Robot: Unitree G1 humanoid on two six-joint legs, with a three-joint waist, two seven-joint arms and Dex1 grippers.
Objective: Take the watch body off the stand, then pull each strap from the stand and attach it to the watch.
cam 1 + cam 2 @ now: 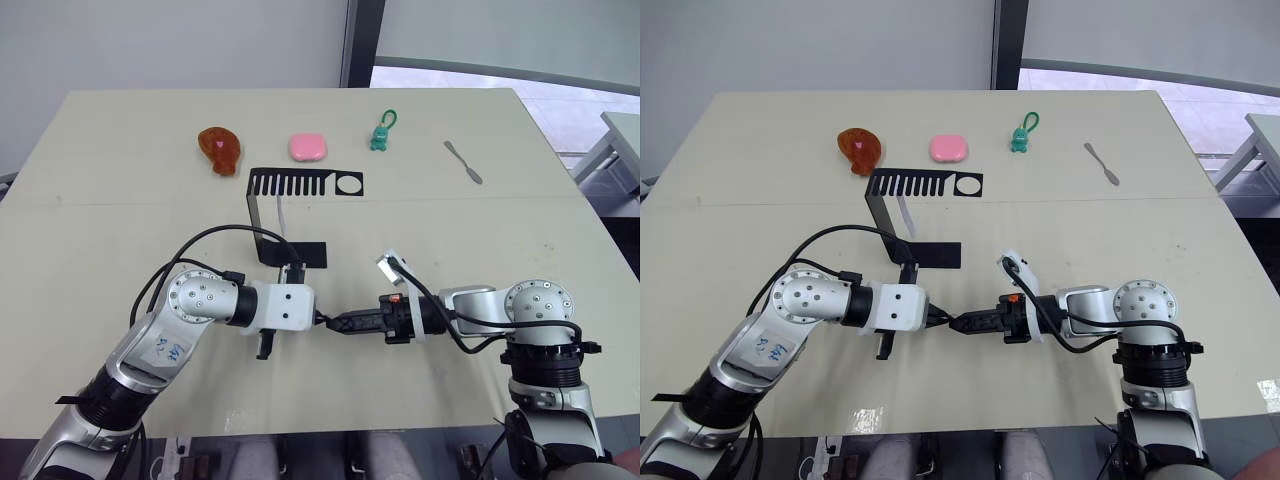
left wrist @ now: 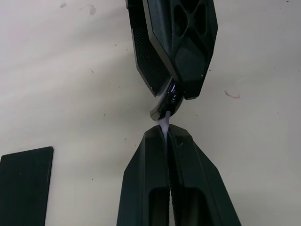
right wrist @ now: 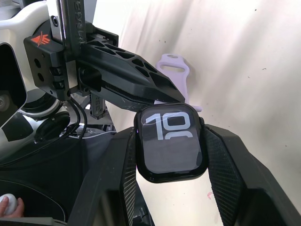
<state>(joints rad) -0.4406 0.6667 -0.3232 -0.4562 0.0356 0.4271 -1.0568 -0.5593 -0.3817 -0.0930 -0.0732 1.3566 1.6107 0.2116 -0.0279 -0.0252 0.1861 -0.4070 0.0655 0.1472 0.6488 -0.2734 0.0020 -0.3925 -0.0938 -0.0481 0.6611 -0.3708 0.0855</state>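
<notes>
Two grippers meet tip to tip, joining strap and watch.
Head view: left gripper (image 1: 322, 320) faces right gripper (image 1: 338, 324) near the stand (image 1: 290, 215). Left wrist view: jaws pressed together, pinching a strap (image 2: 165, 123). Right wrist view: jaws clamp the watch body (image 3: 170, 142) between them.

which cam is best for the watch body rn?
Right wrist view: the watch body faces the camera between the right gripper's fingers. Left wrist view catches just its edge; in both eye views it is too small to make out.
</notes>
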